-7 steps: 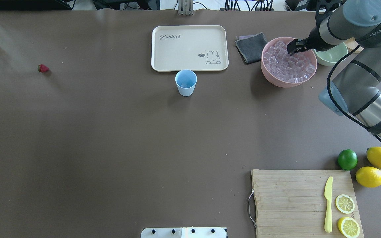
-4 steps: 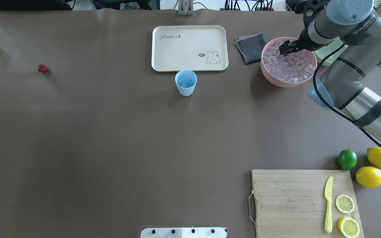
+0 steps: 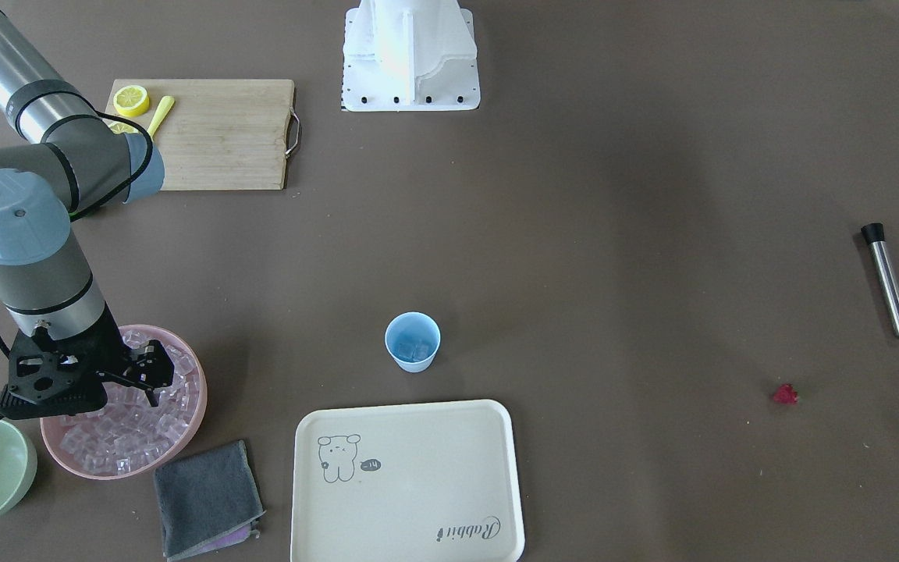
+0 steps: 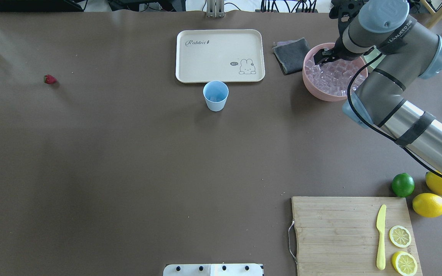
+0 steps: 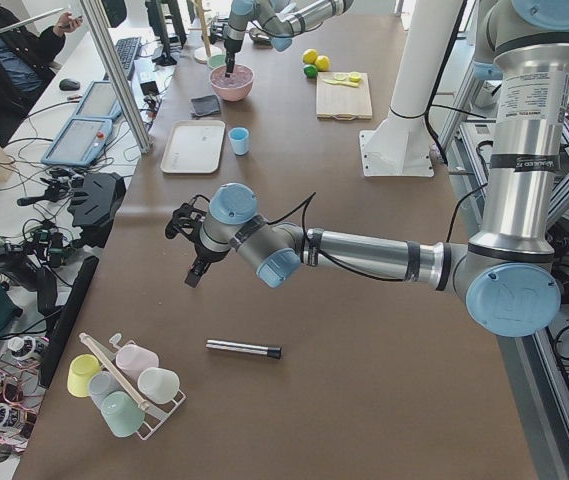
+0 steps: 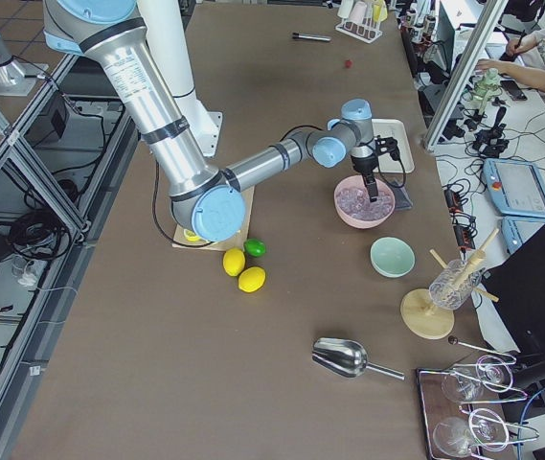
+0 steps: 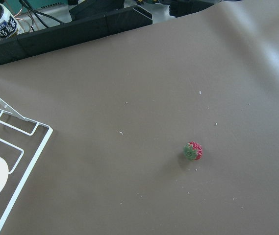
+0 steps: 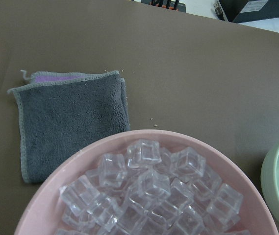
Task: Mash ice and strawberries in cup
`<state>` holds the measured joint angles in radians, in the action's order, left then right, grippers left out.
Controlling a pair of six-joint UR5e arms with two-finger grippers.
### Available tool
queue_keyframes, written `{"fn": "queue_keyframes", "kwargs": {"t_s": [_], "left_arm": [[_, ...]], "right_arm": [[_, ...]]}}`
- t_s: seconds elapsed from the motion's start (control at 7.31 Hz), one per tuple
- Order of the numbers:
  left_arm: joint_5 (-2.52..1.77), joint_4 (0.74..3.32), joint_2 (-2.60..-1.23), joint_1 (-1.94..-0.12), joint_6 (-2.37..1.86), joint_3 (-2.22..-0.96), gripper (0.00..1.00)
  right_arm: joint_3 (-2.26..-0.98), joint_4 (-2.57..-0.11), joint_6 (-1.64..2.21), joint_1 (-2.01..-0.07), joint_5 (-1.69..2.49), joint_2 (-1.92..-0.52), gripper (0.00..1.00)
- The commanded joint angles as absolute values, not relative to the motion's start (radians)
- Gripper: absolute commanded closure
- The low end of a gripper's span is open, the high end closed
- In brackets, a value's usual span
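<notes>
Step in hand: the right pincer [image 4: 319, 58] is hanging over the pink bowl [image 4: 322, 94], picking out a cube of ice [image 8: 149, 191] for the cup [image 4: 215, 96].
Pincer state: its jaws are looking almost fully open, with nothing clearly between them. The left pincer [image 5: 186, 250] is hovering off at the left; I cannot tell whether it is open or closed.
Task things: the ice is piled in the bowl at the far right, with a few cubes already showing in the cup. The cup is standing mid-bench, just on the near side of the cream tray [image 4: 190, 78]. The strawberry [image 4: 50, 79] is lying alone at the left, well apart from the cup.
Doing it well: aiming for a single cube sitting proud on top of the heap, coming straight down, closing gently since the cubes look slippery, and lifting clear of the rim.
Change: the right pincer is now over the bowl's left side, having drifted leftward from its right part. The cup and strawberry are staying put.
</notes>
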<state>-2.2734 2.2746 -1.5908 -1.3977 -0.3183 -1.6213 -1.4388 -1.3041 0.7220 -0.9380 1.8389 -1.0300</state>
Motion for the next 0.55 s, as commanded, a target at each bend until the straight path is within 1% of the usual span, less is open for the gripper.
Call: {"fn": "queue_keyframes", "kwargs": {"t_s": [0.0, 0.14, 0.27, 0.41], "left_arm": [[-2.273, 2.296, -1.568, -1.397, -0.319, -1.629, 0.02], [-2.273, 2.330, -1.551, -1.397, -0.321, -1.626, 0.02], [-2.273, 2.335, -1.551, -1.397, -0.321, -1.625, 0.02], [-2.273, 2.335, -1.549, -1.397, -0.321, -1.624, 0.02]], "right_arm": [[-1.404, -1.298, 0.716, -0.927, 1.838, -1.009, 0.06], [-1.364, -1.246, 0.674, -0.920, 1.838, -0.999, 0.06], [-1.335, -1.226, 0.560, -0.923, 1.838, -0.999, 0.10], [-1.328, -1.224, 0.536, -0.925, 1.838, -0.999, 0.13]]}}
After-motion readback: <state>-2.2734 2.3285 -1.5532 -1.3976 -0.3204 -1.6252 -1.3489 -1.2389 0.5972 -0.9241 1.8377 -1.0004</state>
